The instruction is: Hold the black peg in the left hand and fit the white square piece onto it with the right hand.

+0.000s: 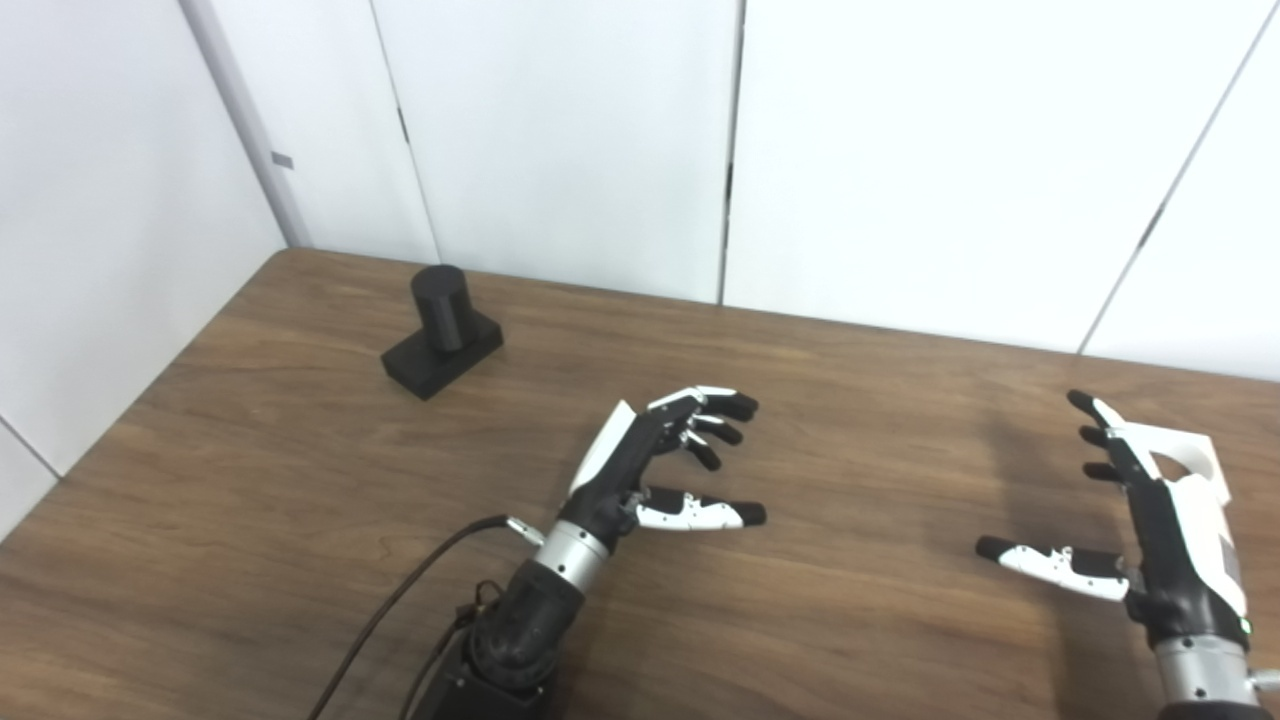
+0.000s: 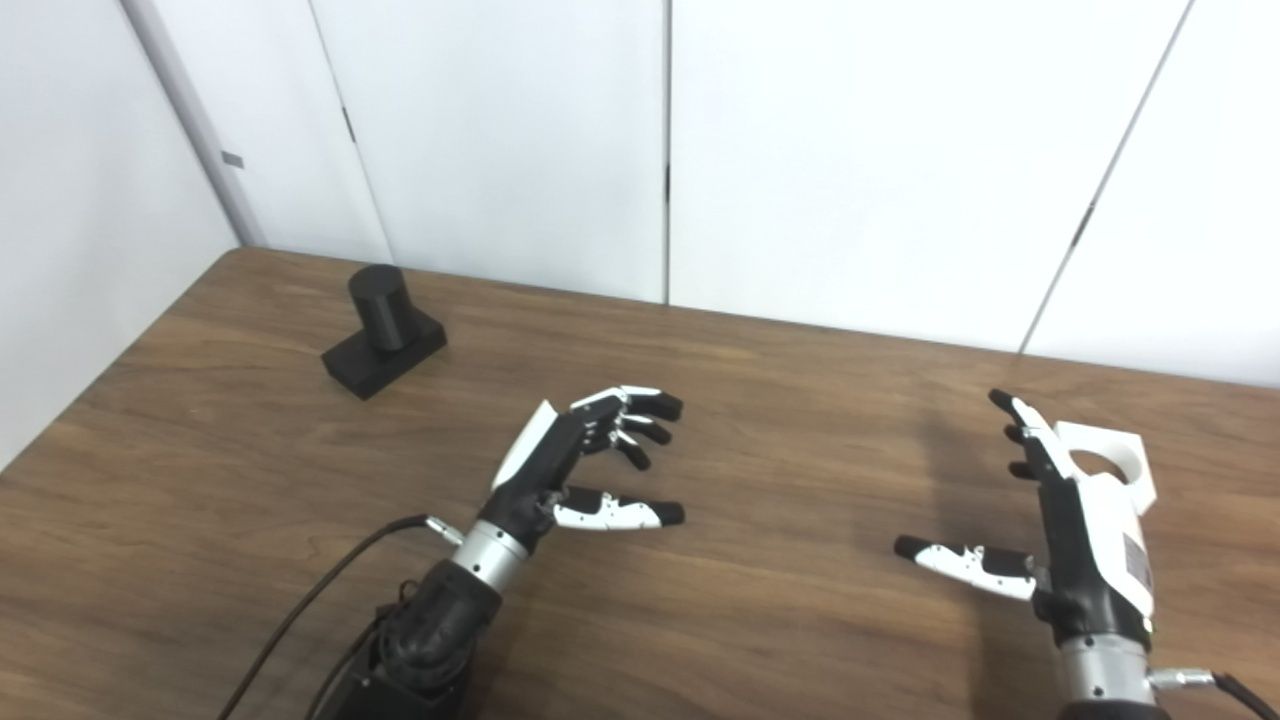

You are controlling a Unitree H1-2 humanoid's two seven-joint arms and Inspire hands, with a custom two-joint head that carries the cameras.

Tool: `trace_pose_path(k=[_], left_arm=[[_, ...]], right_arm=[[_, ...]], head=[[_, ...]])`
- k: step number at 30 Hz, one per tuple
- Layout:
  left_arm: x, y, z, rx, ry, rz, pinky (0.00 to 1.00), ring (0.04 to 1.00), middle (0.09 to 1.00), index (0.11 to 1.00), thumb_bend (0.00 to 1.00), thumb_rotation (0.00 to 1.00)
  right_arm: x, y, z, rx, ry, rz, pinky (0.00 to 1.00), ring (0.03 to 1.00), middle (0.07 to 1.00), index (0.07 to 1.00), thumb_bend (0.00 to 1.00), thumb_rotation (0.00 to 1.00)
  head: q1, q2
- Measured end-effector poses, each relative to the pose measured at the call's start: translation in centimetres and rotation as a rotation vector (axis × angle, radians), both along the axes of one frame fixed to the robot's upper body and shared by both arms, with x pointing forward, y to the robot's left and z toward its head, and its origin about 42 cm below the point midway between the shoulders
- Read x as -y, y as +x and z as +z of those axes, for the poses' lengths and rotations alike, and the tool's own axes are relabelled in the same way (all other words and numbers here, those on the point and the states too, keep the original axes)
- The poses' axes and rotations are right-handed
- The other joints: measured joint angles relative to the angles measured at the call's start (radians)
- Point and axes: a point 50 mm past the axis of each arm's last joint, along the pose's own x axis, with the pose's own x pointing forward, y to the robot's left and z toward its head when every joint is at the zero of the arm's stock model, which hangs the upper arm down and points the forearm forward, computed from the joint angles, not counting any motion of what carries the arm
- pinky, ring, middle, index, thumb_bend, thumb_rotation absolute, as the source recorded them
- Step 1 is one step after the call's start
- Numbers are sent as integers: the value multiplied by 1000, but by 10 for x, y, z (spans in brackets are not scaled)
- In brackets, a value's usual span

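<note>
1. Black in colour, the peg point(image 1: 441, 308) is seen standing upright on its flat rectangular base, far back on the left of the wooden table point(image 1: 850, 390), close to the corner where the white wall panels point(image 1: 560, 130) meet.
2. The white square piece point(image 2: 1110, 458), with a round hole through it, is found on the right side of the table, well apart from the peg; it lies just behind the right hand and is partly hidden by it. Whether it is touched by that hand cannot be told.
3. The left hand point(image 1: 650, 465) is held open above the middle of the table, fingers loosely curled and apart, thumb stretched out to the right; nothing is gripped. It is well apart from the peg, which is behind it and to its left.
4. The right hand point(image 2: 1060, 530) is likewise open, fingers extended away from the camera and thumb spread to the left; nothing is grasped.
5. A dark cable point(image 1: 400, 600) is seen running along the left forearm.
</note>
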Motion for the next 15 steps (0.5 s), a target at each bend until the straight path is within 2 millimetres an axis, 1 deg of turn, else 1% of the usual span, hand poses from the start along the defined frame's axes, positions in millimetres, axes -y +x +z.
trace_pose_path(k=[2,3,5,10,15], left_arm=[[2,0,-1,1,11,4,531,679,744,716,843,115],[3,0,-1,2,15,6,532,678,744,717,839,118],[4,2,-2,1,21,5,547,683,751,721,828,121],[9,7,-2,0,32,-5,542,679,754,720,821,119],[10,7,-2,3,31,-2,524,668,746,713,825,113]], right_arm=[[1,-1,0,-8,10,4,791,896,928,899,787,160],[1,-2,0,-10,14,7,784,892,926,897,786,146],[2,-3,2,-7,15,9,750,873,919,892,785,150],[3,-3,4,-9,10,3,728,861,914,884,781,161],[3,-3,4,-19,6,8,741,870,916,885,772,165]], head=[[34,-17],[34,-17],[49,-29],[63,-34],[68,-35]])
